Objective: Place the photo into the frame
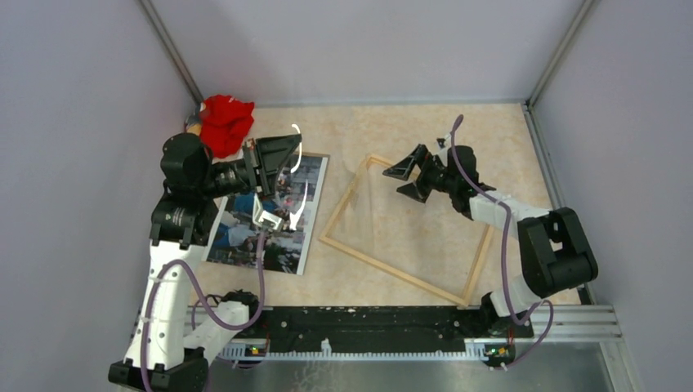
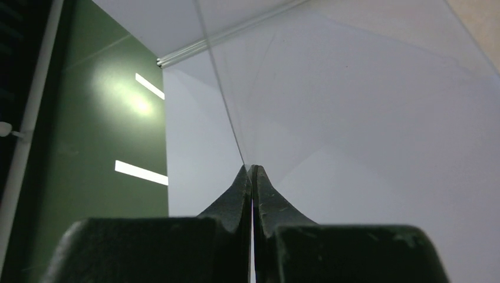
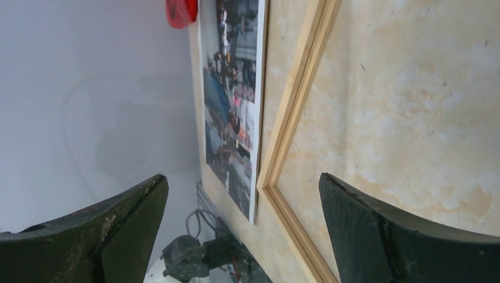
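Saw photo [image 1: 278,245] lengthwise top-to-bottom, frame [image 1: 392,272] slanting toward lower right; left gripper [image 2: 252,168] clamped on clear sheet [image 2: 354,88], right gripper [image 1: 407,181] agape.

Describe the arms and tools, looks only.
Both match: left arm and right arm have white links, bulky black joint housings and a purple cable looped along each. Left tool and right tool have black wedge-shaped fingers, scuffed. No legible markings.

You can see a crumpled red cloth [image 1: 225,122] in the far left corner of the beige marbled table [image 1: 409,131], near the grey walls [image 1: 368,49]. A black rail [image 1: 368,327] runs along the near edge.
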`<state>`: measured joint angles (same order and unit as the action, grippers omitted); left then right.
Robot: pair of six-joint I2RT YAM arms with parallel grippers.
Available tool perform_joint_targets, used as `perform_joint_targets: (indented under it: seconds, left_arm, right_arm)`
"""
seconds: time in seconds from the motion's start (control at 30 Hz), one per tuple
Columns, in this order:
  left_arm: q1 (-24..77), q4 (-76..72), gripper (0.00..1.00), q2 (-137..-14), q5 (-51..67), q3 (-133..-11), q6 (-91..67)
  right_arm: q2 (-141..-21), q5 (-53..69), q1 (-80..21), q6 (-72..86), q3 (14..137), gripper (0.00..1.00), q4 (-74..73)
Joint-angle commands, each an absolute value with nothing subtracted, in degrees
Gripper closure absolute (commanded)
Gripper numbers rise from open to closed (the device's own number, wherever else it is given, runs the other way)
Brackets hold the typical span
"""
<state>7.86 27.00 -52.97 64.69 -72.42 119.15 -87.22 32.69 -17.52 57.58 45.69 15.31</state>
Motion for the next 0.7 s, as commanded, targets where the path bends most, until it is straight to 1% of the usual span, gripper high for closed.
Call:
perform_joint_targets:
  seconds: [0.0,0.07,0.17,0.27,0.37,0.53,0.67]
  left_arm:
    - [7.71,17.35,1.00,-50.88,69.22,-74.59,142.27]
    - [7.69,17.82,1.00,-49.77,66.53,-75.29,139.32]
    - [7.65,25.35,1.00,-47.12,61.14,-75.01,137.01]
    - [7.65,33.14,1.00,-43.94,55.01,-70.14,138.09]
    - [7.65,33.96,1.00,-41.42,50.65,-64.65,138.47]
    - [7.65,37.62,1.00,-41.49,44.90,-63.70,135.66]
    - [7.65,40.93,1.00,-41.92,41.42,-62.00,134.38]
  right_arm:
    - [-88.34,34.21,-17.94,69.74,40.70,0.01,30.75]
    - [-89.68,34.50,-18.28,73.54,39.74,0.01,35.42]
    - [-91.19,33.69,-19.60,75.91,39.82,0.01,39.67]
    - [-93.51,33.70,-20.91,77.77,40.45,0.01,42.10]
    - [-96.03,34.30,-21.02,82.74,37.64,0.01,51.18]
    - [-97.68,34.14,-21.07,88.52,32.20,0.01,61.02]
    - [-96.92,33.32,-20.96,88.48,30.25,0.01,61.59]
